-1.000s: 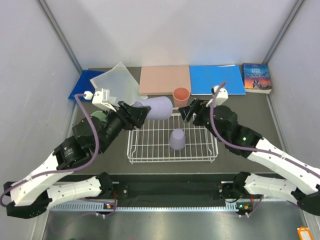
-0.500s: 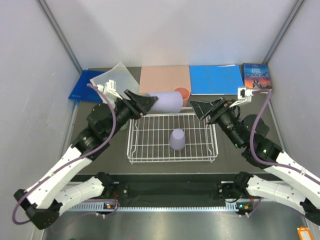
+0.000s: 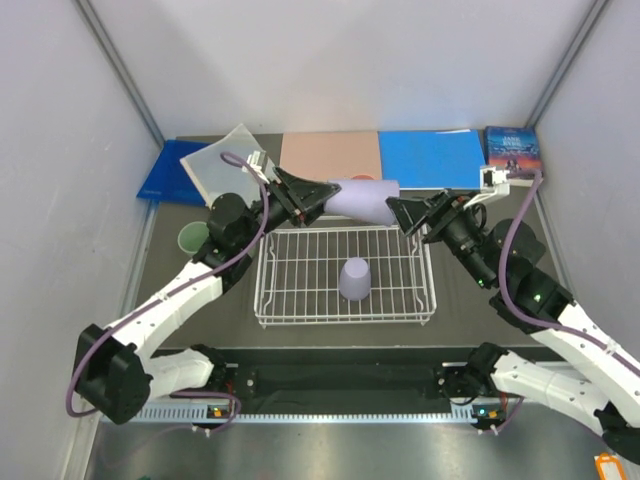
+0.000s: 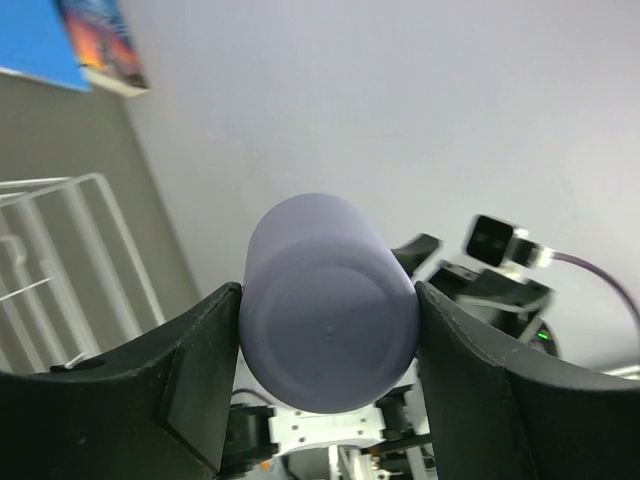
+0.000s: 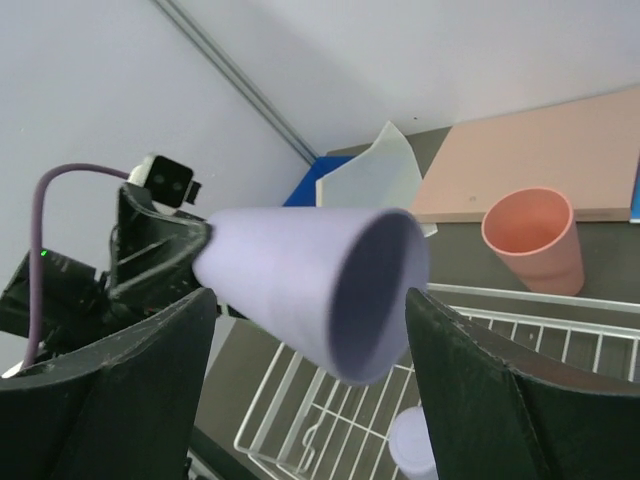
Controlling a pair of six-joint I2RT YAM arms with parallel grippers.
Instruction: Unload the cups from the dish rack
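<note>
My left gripper (image 3: pixel 316 196) is shut on the base of a lavender cup (image 3: pixel 362 199) and holds it on its side above the far edge of the white wire dish rack (image 3: pixel 300 300). In the left wrist view the cup's bottom (image 4: pixel 328 335) sits pinched between my fingers. My right gripper (image 3: pixel 405 215) is open at the cup's mouth (image 5: pixel 375 290), its fingers (image 5: pixel 480 380) on either side without touching. A second lavender cup (image 3: pixel 354 278) stands upside down in the rack. A salmon pink cup (image 5: pixel 530 238) stands upright behind the rack. A green cup (image 3: pixel 192 238) stands left of the rack.
Along the back lie a pink board (image 3: pixel 330 158), a blue board (image 3: pixel 432 158), a book (image 3: pixel 513 152), a translucent white sheet (image 3: pixel 225 165) and a blue mat (image 3: pixel 160 178). Grey walls close in on both sides.
My left gripper has carried the lavender cup down and to the right. My right gripper has swung in to face the cup's mouth. The pink cup is now hidden in the top view.
</note>
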